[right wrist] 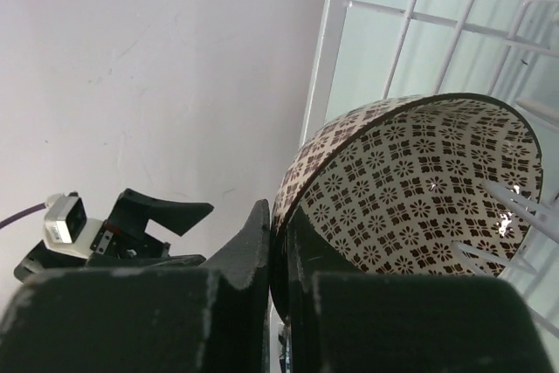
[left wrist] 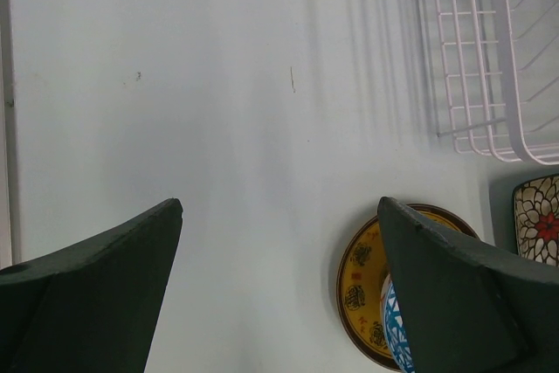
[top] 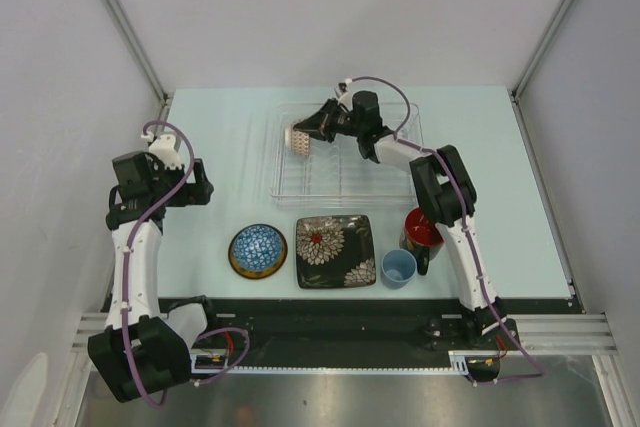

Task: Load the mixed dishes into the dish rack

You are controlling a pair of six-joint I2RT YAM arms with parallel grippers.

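My right gripper is shut on the rim of the beige patterned bowl, holding it tilted on its side over the left part of the dish rack. In the right wrist view the gripper pinches the bowl among the white wires. My left gripper is open and empty above bare table. The blue mosaic bowl sits on the yellow saucer. The black square plate, light-blue cup and black mug stand in front of the rack.
The left arm hovers left of the rack and the blue bowl. Grey walls close in the table on the left, right and back. The right arm's forearm passes to the right of the mug.
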